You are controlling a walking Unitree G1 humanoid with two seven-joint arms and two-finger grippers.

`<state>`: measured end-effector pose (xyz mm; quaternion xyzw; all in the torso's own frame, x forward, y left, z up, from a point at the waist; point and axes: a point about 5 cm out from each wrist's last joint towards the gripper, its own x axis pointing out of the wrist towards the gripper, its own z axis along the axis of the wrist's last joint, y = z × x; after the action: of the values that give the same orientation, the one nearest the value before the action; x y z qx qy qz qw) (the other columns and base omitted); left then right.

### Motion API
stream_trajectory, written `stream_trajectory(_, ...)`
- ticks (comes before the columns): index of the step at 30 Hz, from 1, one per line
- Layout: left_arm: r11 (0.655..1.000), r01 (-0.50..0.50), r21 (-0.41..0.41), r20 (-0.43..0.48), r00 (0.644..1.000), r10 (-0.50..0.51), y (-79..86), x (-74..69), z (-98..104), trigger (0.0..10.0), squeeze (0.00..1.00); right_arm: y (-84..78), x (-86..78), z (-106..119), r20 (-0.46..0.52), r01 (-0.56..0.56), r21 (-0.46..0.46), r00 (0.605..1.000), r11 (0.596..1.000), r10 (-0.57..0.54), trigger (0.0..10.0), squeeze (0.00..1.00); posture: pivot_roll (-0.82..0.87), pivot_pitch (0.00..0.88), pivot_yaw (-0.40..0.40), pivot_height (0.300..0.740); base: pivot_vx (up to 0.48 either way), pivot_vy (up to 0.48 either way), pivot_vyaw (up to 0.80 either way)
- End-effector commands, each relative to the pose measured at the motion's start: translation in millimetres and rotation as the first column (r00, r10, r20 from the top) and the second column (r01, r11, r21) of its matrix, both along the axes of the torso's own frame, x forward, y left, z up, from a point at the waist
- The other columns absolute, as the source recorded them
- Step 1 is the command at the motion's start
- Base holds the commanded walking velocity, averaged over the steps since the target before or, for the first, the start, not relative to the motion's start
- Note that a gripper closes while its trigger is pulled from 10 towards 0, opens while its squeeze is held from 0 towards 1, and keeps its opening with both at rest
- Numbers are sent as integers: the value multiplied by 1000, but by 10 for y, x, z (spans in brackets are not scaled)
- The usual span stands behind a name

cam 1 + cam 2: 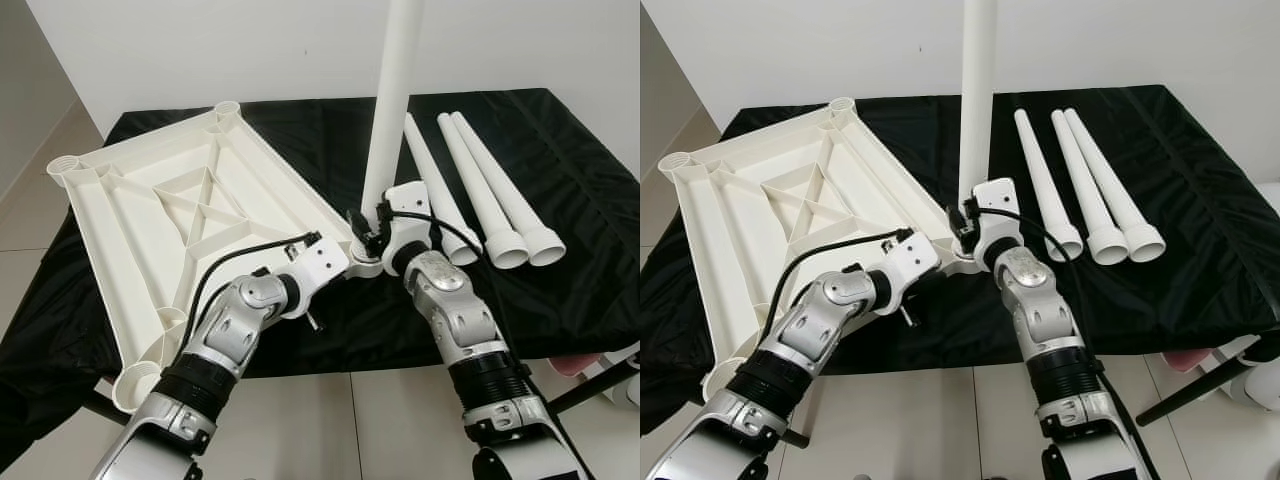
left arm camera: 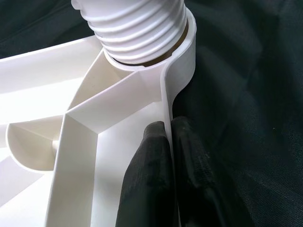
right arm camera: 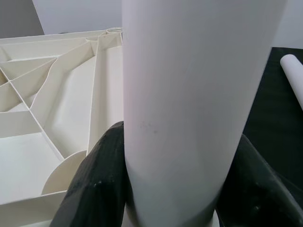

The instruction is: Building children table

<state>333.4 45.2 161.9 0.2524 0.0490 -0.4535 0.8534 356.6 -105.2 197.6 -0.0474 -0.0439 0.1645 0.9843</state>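
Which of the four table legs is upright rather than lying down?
The leg that the right gripper clamps, standing in the tabletop corner socket. The other three legs lie on the black cloth.

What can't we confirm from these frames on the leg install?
- Upright leg: top cut off by the upper edge in both eye views.
- Thread seating: the left wrist view shows threads above the corner socket; depth inside is hidden.
- Right hand: fingers wrap the leg; contact behind it is hidden.
- Tabletop: near corner partly hidden by the left arm in the eye views.
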Motion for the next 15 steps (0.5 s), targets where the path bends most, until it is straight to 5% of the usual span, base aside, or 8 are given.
stream_trajectory(1,993,87,-74,76,994,-82,-104,-73,182,10000,0,-228,6,-325,-129,136,-47,982,990,-141,10000,0,-116,128,62,740,0,0,0)
stream_trajectory(15,994,83,-74,80,994,-77,-95,-56,193,10000,0,-203,-202,-536,-107,112,-72,987,991,-119,10000,0,-122,132,66,740,0,0,0)
